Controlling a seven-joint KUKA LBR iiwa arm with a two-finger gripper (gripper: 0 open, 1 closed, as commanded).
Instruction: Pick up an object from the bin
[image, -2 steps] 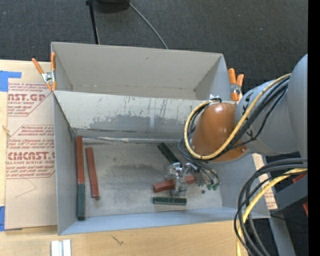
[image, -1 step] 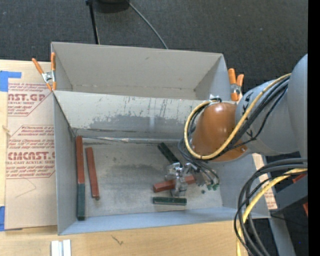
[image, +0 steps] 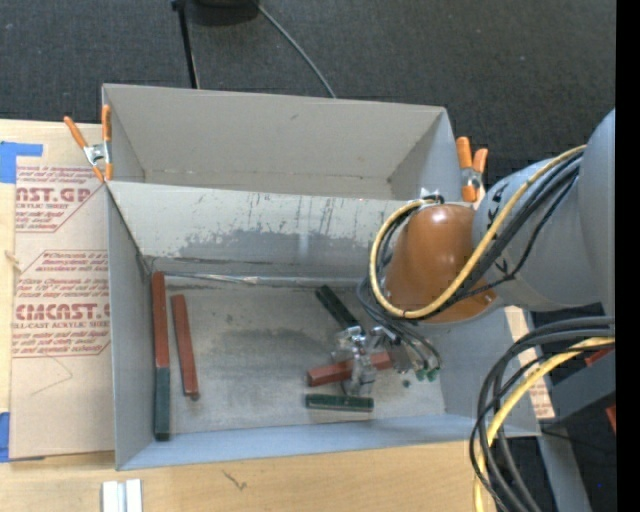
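I am low in the right part of the bin (image: 250, 140), close to its near wall. My jaws hang right over a short red-brown stick (image: 325, 376) that lies flat on the bin floor. I cannot tell whether my jaws are open or closed, because the metal of my own wrist hides them.

A dark green stick (image: 340, 402) lies just beside the red-brown one on its near side. A black stick (image: 335, 304) lies slanting on the far side. Well apart, by the left wall, lie a long red stick (image: 158, 320), a second red stick (image: 184, 345) and a green stick (image: 161, 408).

I judge this to be the grasping step, since I am at the thing and it is not yet lifted. The next move calls for closing across the short red-brown stick alone, clear of the dark green stick, and then rising straight up.
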